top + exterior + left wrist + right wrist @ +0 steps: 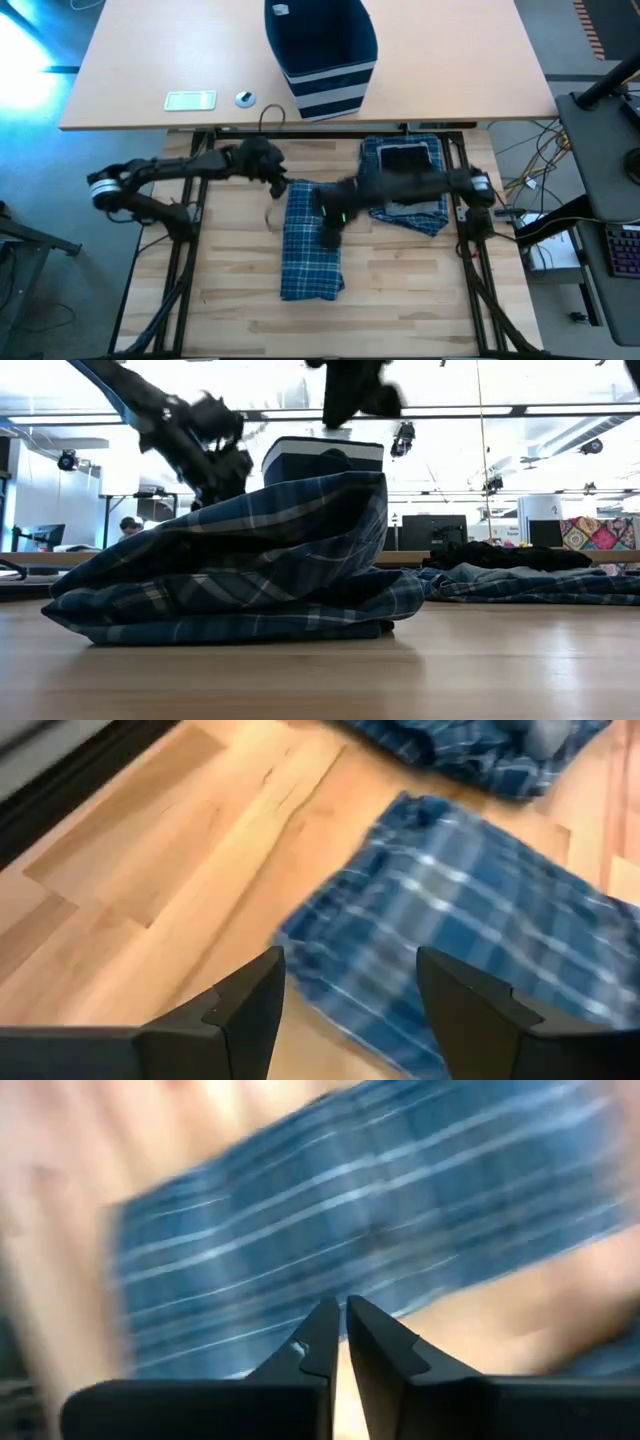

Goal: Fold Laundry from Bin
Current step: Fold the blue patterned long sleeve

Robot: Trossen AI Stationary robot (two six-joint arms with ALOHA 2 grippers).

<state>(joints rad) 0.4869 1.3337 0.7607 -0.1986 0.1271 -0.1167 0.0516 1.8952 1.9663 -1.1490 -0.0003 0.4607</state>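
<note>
My right gripper (330, 237) sits centre frame in the high view, above the folded plaid garment (311, 240), fingers pinched together, nothing between them. Wrist view agrees: fingertips (322, 1342) nearly touching, plaid blurred beneath.

My left gripper (276, 186) is just up-left of that, over the garment's top left corner. Fingers (250, 1005) spread apart, holding nothing, bare wood and the plaid edge between them.

Folded piece lies lengthwise down the middle of the light wood table (400, 290). In the low view it's humped, upper layer lifted.

Right of it, upper-middle: second plaid pile (420, 205) with a black piece (405, 158) on top, partly under my right arm.

Bin (320, 50) stands top centre on the tan desk (140, 60); inside looks dark. On the desk's left: pale flat object (190, 100), small round one (245, 98).
</note>
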